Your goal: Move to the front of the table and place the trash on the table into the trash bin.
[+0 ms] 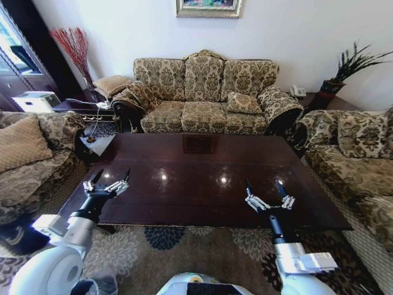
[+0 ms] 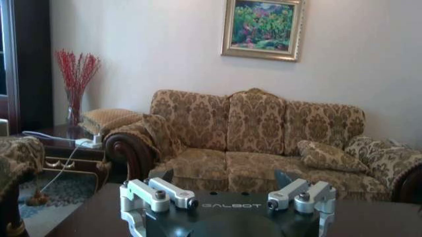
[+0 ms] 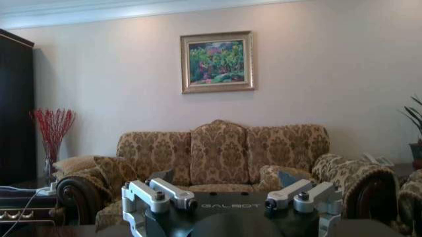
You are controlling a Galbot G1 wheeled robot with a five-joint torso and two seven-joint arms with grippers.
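Both grippers hover over the near edge of the table (image 1: 202, 178), one toward each near corner. The left gripper (image 1: 106, 182) has its fingers spread wide and holds nothing; the right gripper (image 1: 268, 195) is spread the same way and is just as empty. Held level and apart like this, they look parked at the ready rather than reaching for anything, which fits a robot drawn up squarely at the front of the table.

The table top is dark, glossy reddish-brown wood with a square inlay panel toward its far side, and ceiling lights glint off it. On that top I can make out no paper scraps and no bottle, so the trash is either already cleared or too small to tell. At the near left, on the floor beside the left arm, sits what appears to be the bin (image 1: 96, 144), with a clear liner; I cannot tell what is inside.

A patterned rug (image 1: 166, 243) lies under the near side of the table. Armchairs flank the table left and right. Beyond its far edge stands a floral three-seat sofa (image 1: 206, 95) against a pale wall, with a framed painting (image 2: 262, 28) above it. Red twigs in a vase (image 1: 75, 49) stand far left of the table, a potted plant (image 1: 351, 66) far right.
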